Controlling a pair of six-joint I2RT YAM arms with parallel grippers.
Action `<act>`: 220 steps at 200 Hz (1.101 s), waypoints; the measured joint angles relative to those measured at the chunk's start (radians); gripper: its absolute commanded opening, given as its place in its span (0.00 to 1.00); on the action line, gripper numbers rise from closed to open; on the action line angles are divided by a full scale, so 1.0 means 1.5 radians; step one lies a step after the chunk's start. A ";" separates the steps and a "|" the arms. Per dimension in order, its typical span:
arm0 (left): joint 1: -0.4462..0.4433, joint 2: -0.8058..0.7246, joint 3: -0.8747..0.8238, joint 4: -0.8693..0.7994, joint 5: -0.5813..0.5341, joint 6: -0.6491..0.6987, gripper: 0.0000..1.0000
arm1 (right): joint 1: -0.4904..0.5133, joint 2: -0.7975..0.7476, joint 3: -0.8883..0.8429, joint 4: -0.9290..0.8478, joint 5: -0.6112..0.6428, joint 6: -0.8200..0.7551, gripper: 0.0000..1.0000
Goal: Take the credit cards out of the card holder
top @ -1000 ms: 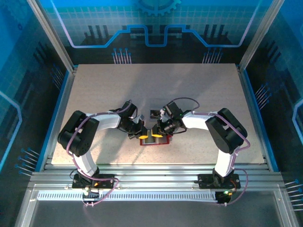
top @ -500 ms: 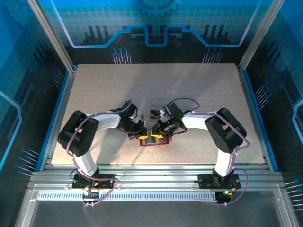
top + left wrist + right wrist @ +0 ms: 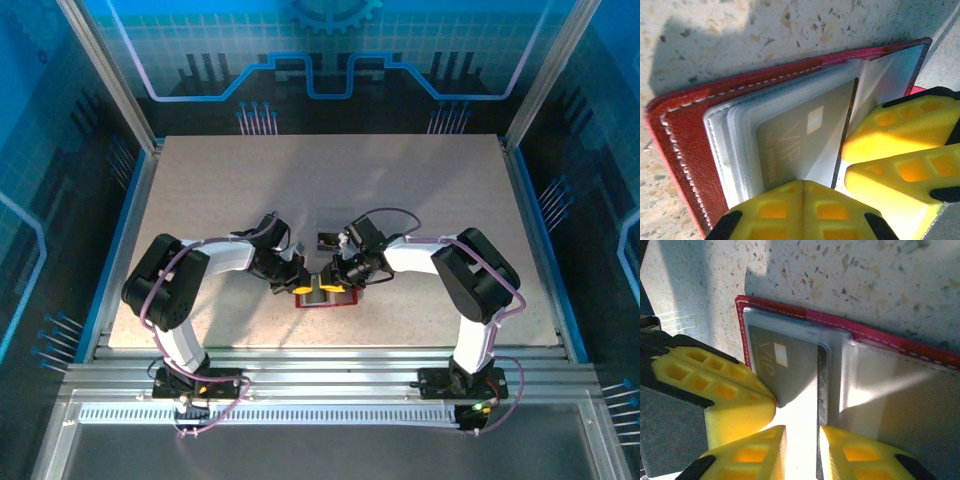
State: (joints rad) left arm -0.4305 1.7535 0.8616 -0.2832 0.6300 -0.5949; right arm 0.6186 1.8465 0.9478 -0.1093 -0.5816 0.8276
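Observation:
The red card holder (image 3: 325, 301) lies open near the table's front middle, its clear sleeves up (image 3: 685, 140) (image 3: 880, 335). A grey credit card marked VIP (image 3: 800, 135) (image 3: 790, 365) sits in the top sleeve. My left gripper (image 3: 300, 288) (image 3: 802, 184) is shut, its joined tips resting on the card's near end. My right gripper (image 3: 336, 284) (image 3: 801, 445) stands over the holder's fold with a narrow gap between its fingers. A thin dark edge (image 3: 822, 390) runs into that gap beside the right finger. The two grippers' yellow fingers nearly touch.
A small dark and pale box (image 3: 327, 240) sits on the speckled table (image 3: 420, 190) just behind the grippers. The table's front edge and the metal rails (image 3: 320, 375) lie close in front of the holder. Blue walls enclose the sides and back.
Both arms stay over the card holder. The right wrist has stayed in place; the left arm looks unmoved.

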 measured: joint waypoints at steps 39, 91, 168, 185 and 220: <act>0.000 0.000 0.000 -0.001 -0.001 0.000 0.00 | 0.000 0.005 -0.001 0.006 -0.002 0.007 0.19; 0.000 0.000 0.000 -0.001 -0.001 0.000 0.00 | 0.000 0.006 -0.001 0.010 -0.004 0.007 0.27; 0.000 0.000 0.000 -0.001 -0.002 0.000 0.00 | 0.004 0.006 0.025 -0.049 0.021 -0.016 0.29; -0.001 0.000 0.000 0.000 -0.003 0.000 0.00 | 0.006 0.006 0.031 -0.062 0.030 -0.019 0.29; -0.001 0.000 0.000 -0.001 -0.003 0.001 0.00 | 0.007 0.002 0.033 -0.079 0.038 -0.024 0.29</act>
State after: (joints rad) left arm -0.4316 1.7535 0.8616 -0.2840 0.6258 -0.5930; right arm 0.6292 1.8496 0.9974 -0.2276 -0.5243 0.7914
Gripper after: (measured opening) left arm 0.040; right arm 0.291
